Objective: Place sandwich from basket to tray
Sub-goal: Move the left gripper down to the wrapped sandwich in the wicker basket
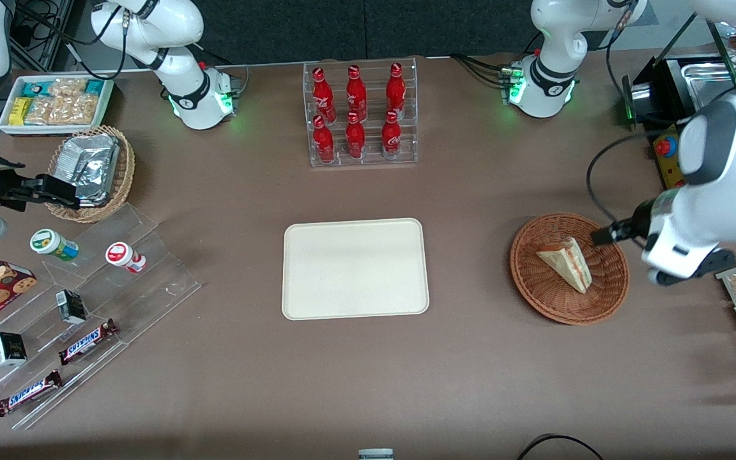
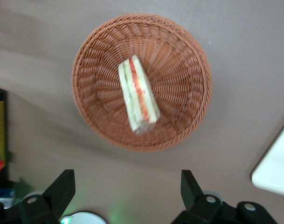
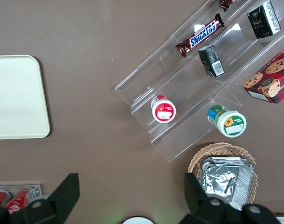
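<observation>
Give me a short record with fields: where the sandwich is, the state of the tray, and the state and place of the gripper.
sandwich: lying in the basket, on its side
tray: nothing on it, on the table beside the basket
gripper: open, above the table near the basket's rim, holding nothing
task stage: sandwich not yet grasped
</observation>
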Robot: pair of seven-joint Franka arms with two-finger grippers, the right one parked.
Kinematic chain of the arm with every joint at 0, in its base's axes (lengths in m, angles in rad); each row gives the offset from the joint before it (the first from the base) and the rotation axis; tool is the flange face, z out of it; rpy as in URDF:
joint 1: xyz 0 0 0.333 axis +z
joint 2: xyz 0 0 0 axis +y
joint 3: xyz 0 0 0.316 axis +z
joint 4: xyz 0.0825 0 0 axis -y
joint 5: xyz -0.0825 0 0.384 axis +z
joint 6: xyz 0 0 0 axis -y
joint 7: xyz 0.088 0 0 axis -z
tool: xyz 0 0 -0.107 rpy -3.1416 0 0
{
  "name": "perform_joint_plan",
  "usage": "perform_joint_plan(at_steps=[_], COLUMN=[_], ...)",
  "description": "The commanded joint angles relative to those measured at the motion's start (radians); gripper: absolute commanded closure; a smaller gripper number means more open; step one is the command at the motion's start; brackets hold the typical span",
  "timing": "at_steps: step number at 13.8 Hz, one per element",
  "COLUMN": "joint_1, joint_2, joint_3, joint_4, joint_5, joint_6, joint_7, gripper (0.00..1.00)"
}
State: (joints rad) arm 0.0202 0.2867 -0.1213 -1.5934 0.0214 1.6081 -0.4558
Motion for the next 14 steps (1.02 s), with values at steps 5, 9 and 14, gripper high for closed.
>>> perform_joint_plan(at_steps=[5,9,14], joint_1=[0.004,0.020,0.018], joint_2=[-0.014,-0.012,0.014], joint_3=[0.003,0.003,0.022], joint_4=[-0.264,-0.394,-0.488], joint_5=[-0.005,-0.005,-0.005], joint_6=[0.346,0.499,0.645], joint_7=[-0.176,-0.182,-0.214], gripper=[0.00,0.00,0.00])
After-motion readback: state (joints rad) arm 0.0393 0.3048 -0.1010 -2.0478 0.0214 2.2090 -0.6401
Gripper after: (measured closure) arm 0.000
